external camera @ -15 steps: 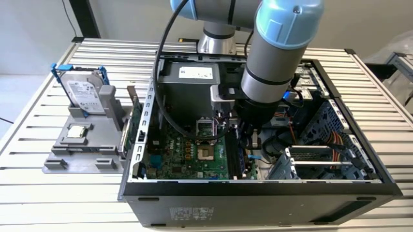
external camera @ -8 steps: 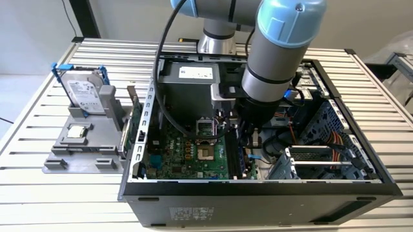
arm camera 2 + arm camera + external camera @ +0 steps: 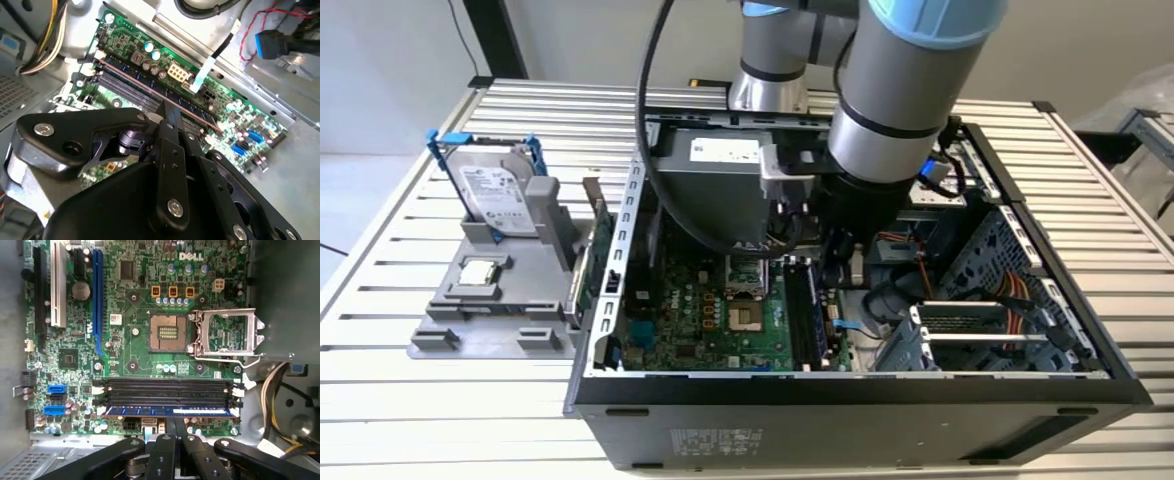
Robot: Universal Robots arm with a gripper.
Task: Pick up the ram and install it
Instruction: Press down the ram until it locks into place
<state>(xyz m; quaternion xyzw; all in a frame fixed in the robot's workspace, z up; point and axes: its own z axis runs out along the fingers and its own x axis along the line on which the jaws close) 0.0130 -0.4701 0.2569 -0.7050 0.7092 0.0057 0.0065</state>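
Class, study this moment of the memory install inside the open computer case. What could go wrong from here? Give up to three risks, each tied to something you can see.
1. The ram lies along the slot nearest the pincer; if misaligned, pressing could damage module or slot.
2. The CPU socket is open and exposed; anything dropped could harm it.
3. Loose cables run beside the arm inside the case and might snag.

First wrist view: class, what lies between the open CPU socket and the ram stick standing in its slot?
Empty black memory slots lie between the CPU socket and the ram.
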